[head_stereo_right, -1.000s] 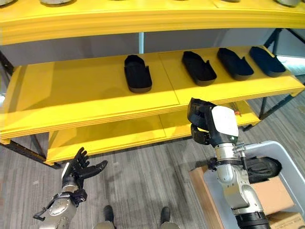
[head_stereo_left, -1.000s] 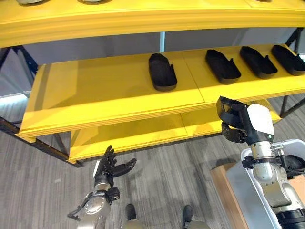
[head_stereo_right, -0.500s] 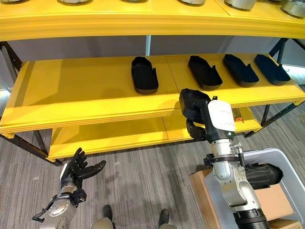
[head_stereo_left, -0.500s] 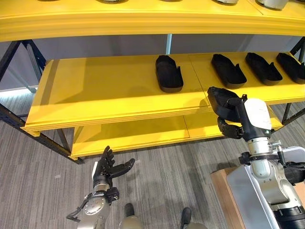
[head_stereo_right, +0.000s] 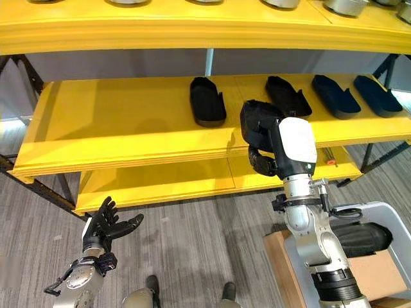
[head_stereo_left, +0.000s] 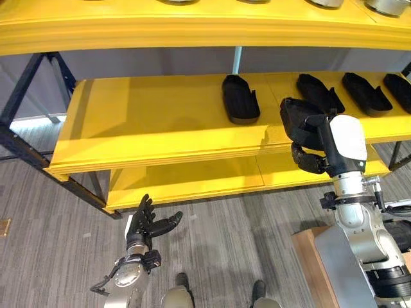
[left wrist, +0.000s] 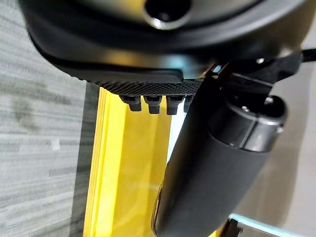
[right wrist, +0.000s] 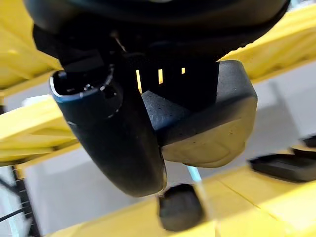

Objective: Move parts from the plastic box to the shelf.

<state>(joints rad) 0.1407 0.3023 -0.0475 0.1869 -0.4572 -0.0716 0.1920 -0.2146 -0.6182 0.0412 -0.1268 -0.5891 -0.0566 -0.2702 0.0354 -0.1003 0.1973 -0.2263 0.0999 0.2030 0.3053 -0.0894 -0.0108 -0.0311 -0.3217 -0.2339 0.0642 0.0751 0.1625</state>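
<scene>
Right hand point(head_stereo_right: 266, 151) raised at front edge of yellow shelf point(head_stereo_right: 128, 128) middle board, fingers point(right wrist: 123, 143) curled round a black part point(head_stereo_right: 257, 122). Held part sits above the shelf's front lip, between the first and second parts already laid there; its long axis runs roughly front to back, far end aimed into the shelf, slightly tilted. Exact end orientation hard to tell, hand covers the lower half.

Four black parts lie on the middle board, long axes front to back: one near centre point(head_stereo_right: 207, 101), three more to the right point(head_stereo_right: 288, 96) point(head_stereo_right: 335, 96) point(head_stereo_right: 379, 95), spaced apart.

Left hand point(head_stereo_left: 146, 224) low over grey floor, fingers spread and relaxed, holding nothing.

Right eye view shows the grey plastic box point(head_stereo_right: 385, 215) at lower right with a dark part point(head_stereo_right: 365, 239) inside. Right wrist view shows thumb and fingers wrapped on the part from close.
</scene>
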